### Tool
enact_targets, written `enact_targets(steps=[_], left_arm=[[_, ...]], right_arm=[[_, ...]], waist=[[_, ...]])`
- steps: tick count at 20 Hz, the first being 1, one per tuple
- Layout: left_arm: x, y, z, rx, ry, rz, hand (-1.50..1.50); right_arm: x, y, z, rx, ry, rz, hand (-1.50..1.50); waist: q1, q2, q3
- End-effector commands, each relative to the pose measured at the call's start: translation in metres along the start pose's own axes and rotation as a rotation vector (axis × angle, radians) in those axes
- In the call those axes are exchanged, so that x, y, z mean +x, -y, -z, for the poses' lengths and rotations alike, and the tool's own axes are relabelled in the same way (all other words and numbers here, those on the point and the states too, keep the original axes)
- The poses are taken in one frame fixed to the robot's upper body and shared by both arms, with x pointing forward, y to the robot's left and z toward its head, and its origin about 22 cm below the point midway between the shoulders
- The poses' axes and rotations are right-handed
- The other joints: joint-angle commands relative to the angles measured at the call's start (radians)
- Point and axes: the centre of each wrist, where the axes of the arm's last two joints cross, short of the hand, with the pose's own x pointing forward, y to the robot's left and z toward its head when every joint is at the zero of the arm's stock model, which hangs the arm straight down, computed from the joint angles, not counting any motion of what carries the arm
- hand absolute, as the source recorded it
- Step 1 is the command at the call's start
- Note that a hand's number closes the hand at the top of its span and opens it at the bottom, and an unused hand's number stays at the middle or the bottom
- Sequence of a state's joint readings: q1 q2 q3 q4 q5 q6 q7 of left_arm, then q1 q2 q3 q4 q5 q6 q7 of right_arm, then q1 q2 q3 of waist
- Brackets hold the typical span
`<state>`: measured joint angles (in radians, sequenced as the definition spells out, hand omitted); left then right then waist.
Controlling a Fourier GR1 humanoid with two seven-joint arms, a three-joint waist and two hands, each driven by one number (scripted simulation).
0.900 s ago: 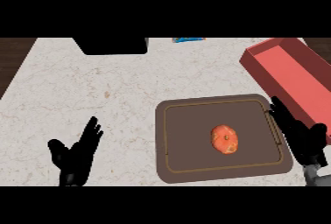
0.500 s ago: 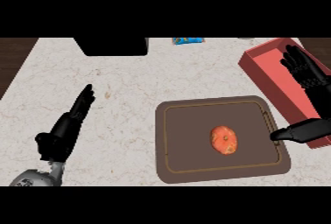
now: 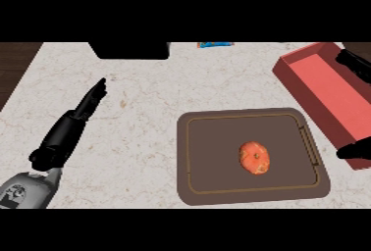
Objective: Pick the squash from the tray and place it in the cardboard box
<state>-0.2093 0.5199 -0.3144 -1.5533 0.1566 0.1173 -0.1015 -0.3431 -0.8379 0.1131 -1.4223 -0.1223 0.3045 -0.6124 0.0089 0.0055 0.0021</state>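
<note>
The orange squash [image 3: 254, 157] lies in the middle of the brown tray [image 3: 210, 186], with no hand touching it. A red open box [image 3: 319, 83] stands slanted just right of the tray. My left hand [image 3: 71, 128] stretches over the counter well left of the tray, fingers straight and pointing away. Of my right hand [image 3: 354, 150] only the thumb by the tray's right rim and dark fingers [image 3: 353, 62] over the box's far end show at the view's right edge. They are spread wide apart and hold nothing.
A black block [image 3: 130, 50] stands at the counter's far edge, with a small blue item [image 3: 216, 44] to its right. The marble counter ends at a dark strip [image 3: 14, 68] on the left.
My left hand has stretched forward with its fingers straightened. My right hand has shifted right, spreading over the box and sliding mostly out of view. The squash has not moved.
</note>
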Motion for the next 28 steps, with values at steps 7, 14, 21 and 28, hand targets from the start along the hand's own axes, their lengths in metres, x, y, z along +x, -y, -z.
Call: enact_targets(steps=[7,14,21,28], left_arm=[[0.013,-0.013,0.01,-0.005,0.014,0.016,0.0],[-0.006,-0.011,-0.003,-0.019,0.011,0.015,0.0],[-0.004,0.001,0.002,-0.011,0.005,0.012,0.0],[-0.008,-0.015,0.012,-0.024,0.008,0.016,0.0]], right_arm=[[0.036,0.005,0.025,0.423,-0.019,-0.379,-1.5],[0.083,-0.049,0.039,0.625,-0.06,-0.553,-1.5],[0.119,-0.097,0.036,0.691,-0.174,-0.626,-1.5],[0.116,-0.121,0.04,0.739,-0.25,-0.618,-1.5]], waist=[[0.002,-0.009,-0.003],[-0.012,-0.011,-0.004],[-0.015,-0.011,-0.003],[-0.009,-0.006,-0.002]])
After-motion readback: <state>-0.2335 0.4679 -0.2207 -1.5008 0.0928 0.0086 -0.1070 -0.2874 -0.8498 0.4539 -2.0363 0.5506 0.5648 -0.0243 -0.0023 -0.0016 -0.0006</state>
